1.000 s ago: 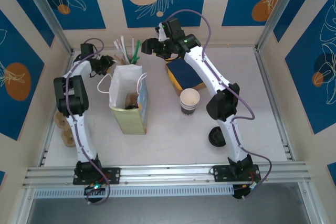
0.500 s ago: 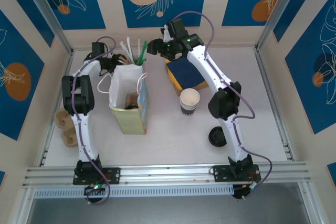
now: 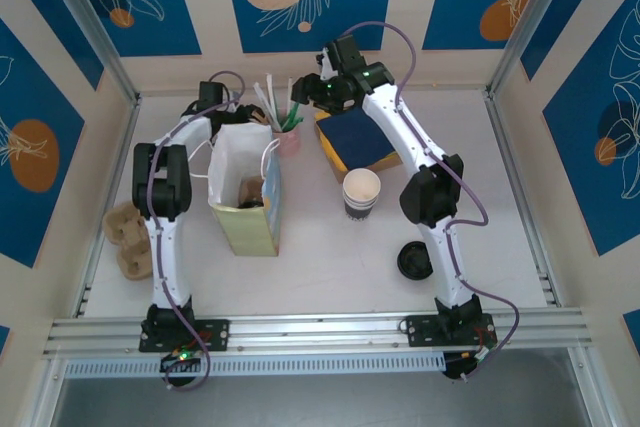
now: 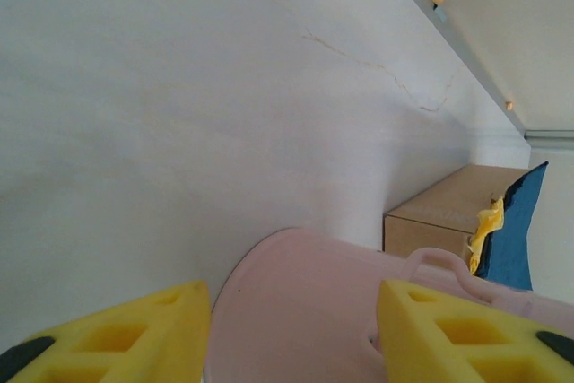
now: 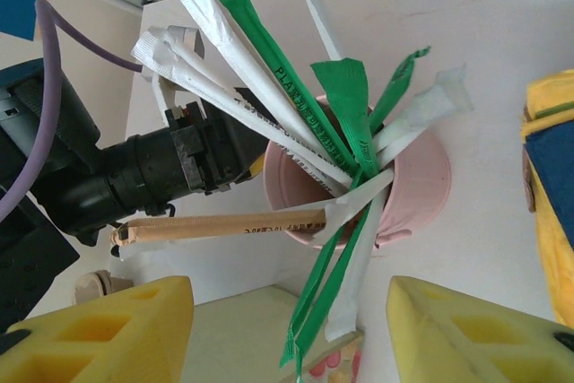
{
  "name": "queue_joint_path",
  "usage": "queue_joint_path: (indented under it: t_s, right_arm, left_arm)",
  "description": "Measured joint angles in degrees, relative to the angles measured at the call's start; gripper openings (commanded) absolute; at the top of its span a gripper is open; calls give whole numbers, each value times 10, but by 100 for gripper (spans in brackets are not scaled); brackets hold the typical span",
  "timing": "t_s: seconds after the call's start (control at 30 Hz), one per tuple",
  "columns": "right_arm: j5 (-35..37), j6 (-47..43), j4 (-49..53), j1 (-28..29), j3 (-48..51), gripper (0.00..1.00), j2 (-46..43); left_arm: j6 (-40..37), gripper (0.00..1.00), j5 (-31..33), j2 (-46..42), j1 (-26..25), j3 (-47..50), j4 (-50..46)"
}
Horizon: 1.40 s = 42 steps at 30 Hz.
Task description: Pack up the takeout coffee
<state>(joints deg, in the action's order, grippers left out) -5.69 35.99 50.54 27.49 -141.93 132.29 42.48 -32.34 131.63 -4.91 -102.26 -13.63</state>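
Observation:
The takeout coffee cup is in plain view. Something dark brown lies inside the open paper bag (image 3: 245,232), and I cannot tell what it is. My left gripper (image 3: 266,122) (image 4: 291,334) is shut on the sides of a pink cup (image 3: 289,139) (image 4: 359,311) (image 5: 408,190) full of wrapped straws (image 3: 272,97) (image 5: 296,105), behind the bag. The left gripper's black body (image 5: 179,168) shows to the left of the cup in the right wrist view. My right gripper (image 3: 308,95) (image 5: 287,334) hovers open just above the straws. Several straw ends hang between its yellow fingers, which touch none of them.
A lidless striped paper cup (image 3: 361,192) stands mid-table, with a loose black lid (image 3: 413,260) nearer the right arm's base. A brown box with blue cloth (image 3: 352,142) (image 4: 439,217) sits right of the pink cup. A cardboard cup carrier (image 3: 125,237) lies at the left edge.
The left gripper has carried the pink cup and its straws rightward along the back, past the bag's far corner. The right gripper has shifted right above the straws.

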Motion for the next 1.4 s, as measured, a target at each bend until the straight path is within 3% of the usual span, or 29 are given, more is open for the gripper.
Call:
queue_joint_path:
  t_s: [0.4, 0.53, 0.73, 0.8, 1.3, 1.4]
  right_arm:
    - [4, -6, 20, 0, 27, 49, -25]
    - [4, -6, 24, 5, 43, 39, -32]
    - [3, -8, 31, 11, 57, 36, -34]
    - [1, -7, 31, 13, 59, 29, -34]
    - [-8, -5, 31, 19, 71, 22, -34]
    - [-8, -3, 31, 20, 71, 10, -34]
  left_arm:
    - [-15, 70, 50, -83, 27, 35, -37]
    - [-36, 71, 72, -131, 45, 38, -60]
    - [-55, 72, 95, -205, 64, 59, -85]
    - [-62, 73, 102, -226, 69, 63, -97]
    - [-86, 74, 119, -333, 84, 83, -142]
    - [-86, 75, 119, -339, 84, 87, -145]
